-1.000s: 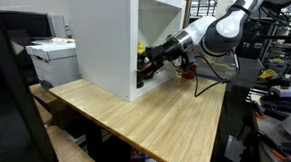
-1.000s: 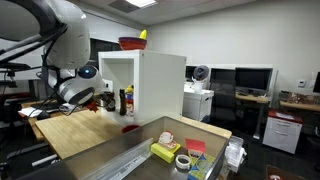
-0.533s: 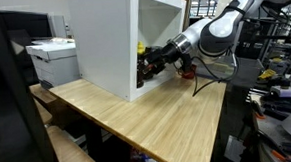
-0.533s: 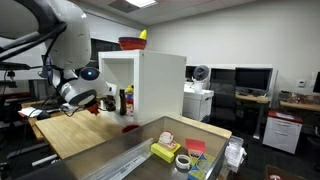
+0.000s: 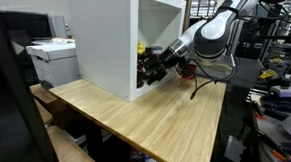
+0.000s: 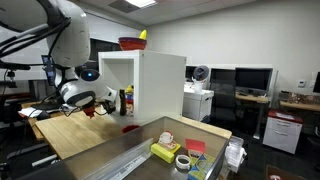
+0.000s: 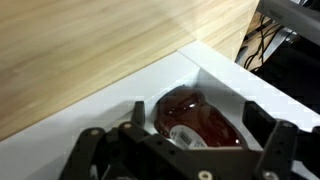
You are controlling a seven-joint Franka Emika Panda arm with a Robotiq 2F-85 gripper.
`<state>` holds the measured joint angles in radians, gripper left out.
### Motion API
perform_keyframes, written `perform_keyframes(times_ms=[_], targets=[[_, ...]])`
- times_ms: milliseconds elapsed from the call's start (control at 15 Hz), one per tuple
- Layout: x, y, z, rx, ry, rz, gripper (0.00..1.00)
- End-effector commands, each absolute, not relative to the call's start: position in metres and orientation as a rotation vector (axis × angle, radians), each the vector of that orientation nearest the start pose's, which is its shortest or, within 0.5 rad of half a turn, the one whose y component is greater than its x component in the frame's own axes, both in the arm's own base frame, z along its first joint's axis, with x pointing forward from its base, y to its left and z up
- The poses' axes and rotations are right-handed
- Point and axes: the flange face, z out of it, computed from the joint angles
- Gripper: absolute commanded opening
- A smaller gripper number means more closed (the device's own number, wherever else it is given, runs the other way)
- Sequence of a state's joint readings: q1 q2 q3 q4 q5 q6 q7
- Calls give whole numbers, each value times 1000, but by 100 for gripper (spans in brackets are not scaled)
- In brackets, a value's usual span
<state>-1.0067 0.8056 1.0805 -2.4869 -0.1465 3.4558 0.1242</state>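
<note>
Pincer (image 7: 192, 112) spread wide and empty, framing dark red rounded bottle with label (image 7: 205, 130) inside white open-fronted box (image 5: 103, 38) on pale wooden table (image 5: 158, 120); best to centre jaws either side, steer clear of box wall, squeeze gently

1 arm (image 5: 219, 25) with 1 gripper (image 5: 146, 70) is counted. 1 white box (image 5: 98, 38) is seen on 1 table (image 5: 158, 125), with 1 red bowl (image 6: 130, 43) on top. 1 bottle (image 7: 192, 118) is shown in the wrist view. 1 printer (image 5: 52, 58), 1 tape roll (image 6: 184, 161) and 2 monitors (image 6: 252, 80) are counted.
</note>
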Motion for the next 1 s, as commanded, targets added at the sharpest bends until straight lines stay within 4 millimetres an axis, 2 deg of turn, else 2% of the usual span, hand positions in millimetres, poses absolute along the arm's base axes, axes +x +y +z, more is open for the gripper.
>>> perform_keyframes(times_ms=[0, 600, 933], targets=[[504, 76, 221, -2382, 445, -624, 100], [502, 89, 217, -2346, 787, -509, 100], [499, 88, 211, -2359, 924, -491, 100]])
